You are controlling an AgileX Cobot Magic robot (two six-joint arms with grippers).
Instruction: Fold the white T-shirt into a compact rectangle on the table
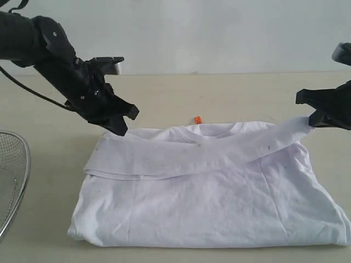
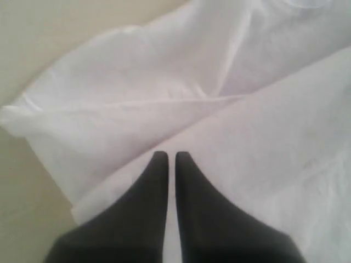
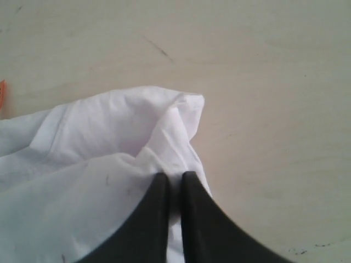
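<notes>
The white T-shirt (image 1: 219, 203) lies partly folded on the table (image 1: 230, 93), plain side up, with a small orange object just beyond the far edge. A band of cloth runs across its far side between my two grippers. My left gripper (image 1: 122, 130) is shut above the band's left end, low over the shirt; in the left wrist view the closed fingers (image 2: 171, 156) sit over white cloth (image 2: 164, 98). My right gripper (image 1: 311, 119) is shut on the band's right corner and holds it lifted; bunched cloth (image 3: 164, 126) shows ahead of its fingertips (image 3: 174, 176).
A round wire-mesh basket (image 1: 11, 181) stands at the left edge of the table. Bare tabletop (image 3: 274, 109) lies beyond the shirt's right corner and behind the collar. A pale wall closes the far side.
</notes>
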